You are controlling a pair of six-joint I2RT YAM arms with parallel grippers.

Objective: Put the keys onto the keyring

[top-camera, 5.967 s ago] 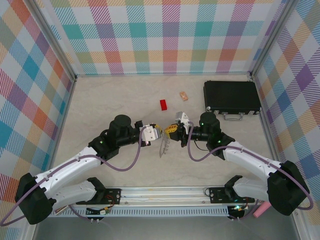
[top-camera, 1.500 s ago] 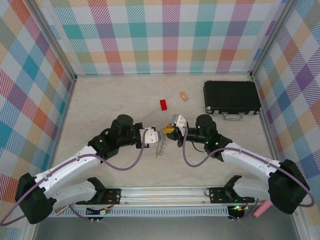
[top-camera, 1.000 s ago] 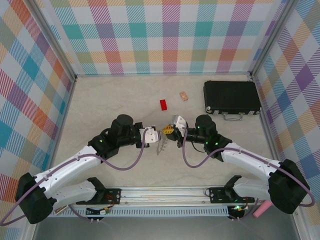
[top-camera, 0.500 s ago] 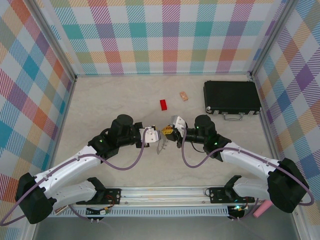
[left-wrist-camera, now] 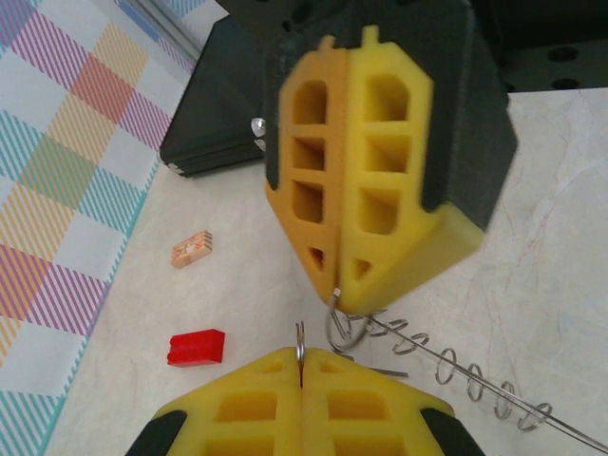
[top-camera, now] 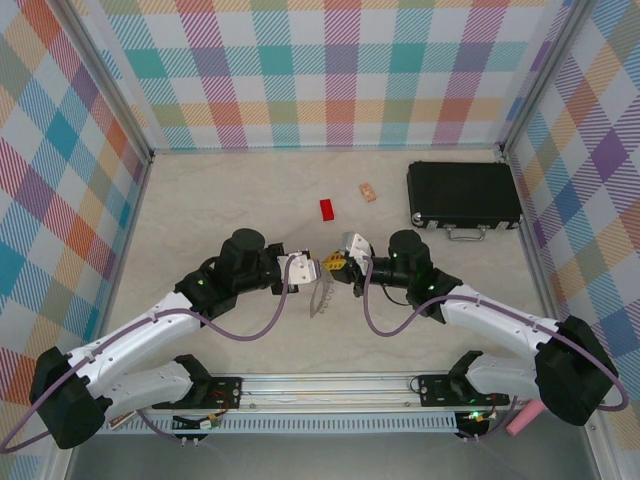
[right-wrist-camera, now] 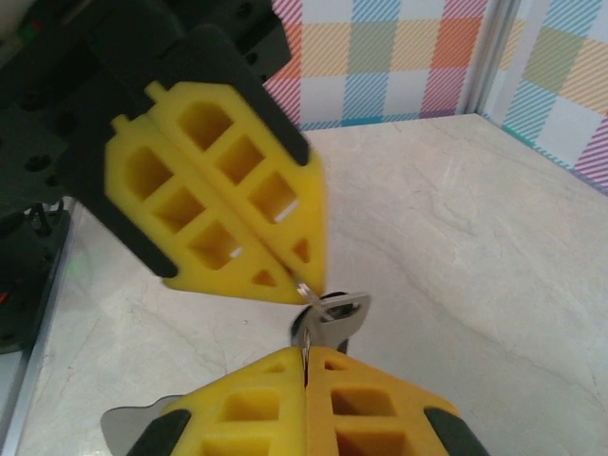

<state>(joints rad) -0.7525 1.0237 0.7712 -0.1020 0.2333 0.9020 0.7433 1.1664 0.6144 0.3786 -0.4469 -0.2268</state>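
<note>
Tip to tip above the table, the right gripper is clamped on a wire loop of the grey keyring, which droops between the arms; the left gripper pinches the tiny key just beside that loop.
</note>
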